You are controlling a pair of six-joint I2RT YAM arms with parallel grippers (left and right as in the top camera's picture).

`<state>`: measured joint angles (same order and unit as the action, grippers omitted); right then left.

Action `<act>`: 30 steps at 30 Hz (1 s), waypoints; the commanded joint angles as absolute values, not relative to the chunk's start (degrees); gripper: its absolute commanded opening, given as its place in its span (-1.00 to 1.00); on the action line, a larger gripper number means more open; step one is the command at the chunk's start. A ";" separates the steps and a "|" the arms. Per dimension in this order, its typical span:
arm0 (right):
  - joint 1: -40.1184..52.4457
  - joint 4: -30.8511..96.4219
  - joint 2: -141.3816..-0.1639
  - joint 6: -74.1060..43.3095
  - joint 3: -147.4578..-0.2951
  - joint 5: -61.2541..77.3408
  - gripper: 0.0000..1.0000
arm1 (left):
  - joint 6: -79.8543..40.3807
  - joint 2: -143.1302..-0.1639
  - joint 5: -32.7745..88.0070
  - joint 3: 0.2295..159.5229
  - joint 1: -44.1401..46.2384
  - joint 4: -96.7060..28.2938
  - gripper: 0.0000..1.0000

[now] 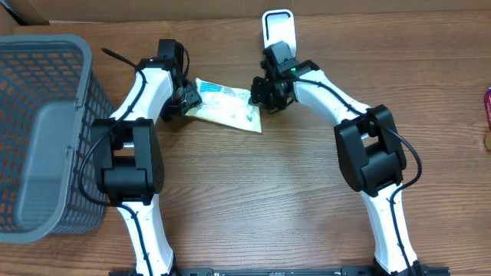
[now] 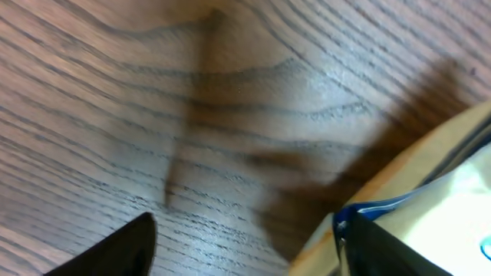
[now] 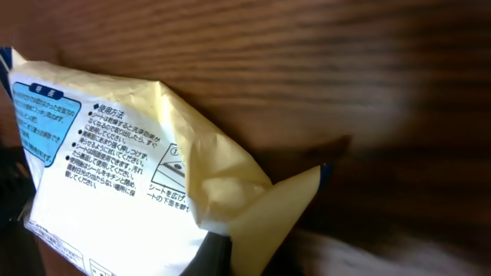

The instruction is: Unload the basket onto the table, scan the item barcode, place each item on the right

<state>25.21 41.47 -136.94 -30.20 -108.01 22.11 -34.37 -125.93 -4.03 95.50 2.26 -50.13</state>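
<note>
The packet [image 1: 226,106] is showing pale yellow and white, with a blue panel and black print. The bench [image 1: 253,192] is showing brown, dark-lined wood grain. The basket [image 1: 57,169] is showing grey mesh.

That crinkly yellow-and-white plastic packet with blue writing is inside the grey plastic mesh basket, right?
Not quite. The crinkly yellow-and-white plastic packet is not inside the grey plastic mesh basket. It is on the brown wooden table, and the basket stands off to one side. The overhead view shows this.
</note>
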 commanded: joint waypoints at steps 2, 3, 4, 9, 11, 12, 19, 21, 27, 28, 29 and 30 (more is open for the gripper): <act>20.25 46.30 -129.49 -23.66 -107.02 14.57 -0.92 | -34.70 -126.37 -2.00 94.50 2.68 -50.35 0.64; 19.53 47.35 -127.74 -22.15 -107.02 13.32 -0.92 | -34.74 -126.37 -1.76 94.50 2.68 -50.33 0.67; 18.72 48.75 -125.69 -20.32 -107.02 11.51 -0.92 | -34.72 -126.37 -1.52 94.50 2.68 -50.30 0.69; 15.77 56.93 -116.11 -14.39 -107.02 -2.66 -0.92 | -34.74 -126.37 -1.43 94.50 2.70 -50.30 0.76; 15.20 59.77 -112.95 -12.88 -107.02 -8.23 -0.92 | -34.74 -126.37 -1.43 94.50 2.70 -50.30 0.77; 15.07 61.19 -111.44 -11.92 -107.02 -10.79 -0.92 | -34.72 -126.37 -1.43 94.50 2.68 -50.33 0.77; 15.03 72.97 -106.87 -11.46 -107.02 -32.21 -0.93 | -34.72 -126.37 -1.41 94.50 2.70 -50.81 0.80; 15.03 76.58 -106.89 -11.46 -107.00 -37.39 -0.93 | -34.72 -126.37 -1.41 94.50 2.70 -50.81 0.81; 14.81 81.80 -106.94 -11.51 -107.00 -40.36 -0.93 | -34.70 -126.37 1.23 94.50 2.68 -50.94 0.81; 14.81 82.04 -106.94 -11.49 -107.00 -38.48 -0.93 | -34.68 -126.37 1.48 94.50 2.70 -50.96 0.81; 14.81 82.17 -106.94 -11.44 -107.00 -35.66 -0.93 | -34.70 -126.37 1.54 94.50 2.68 -50.94 0.81; 14.81 82.19 -106.94 -11.44 -107.00 -33.30 -0.93 | -34.72 -126.37 1.54 94.50 2.68 -50.92 0.81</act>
<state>14.76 82.26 -107.53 -11.73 -106.67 -35.29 -34.59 -125.93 0.10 94.85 2.26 -50.81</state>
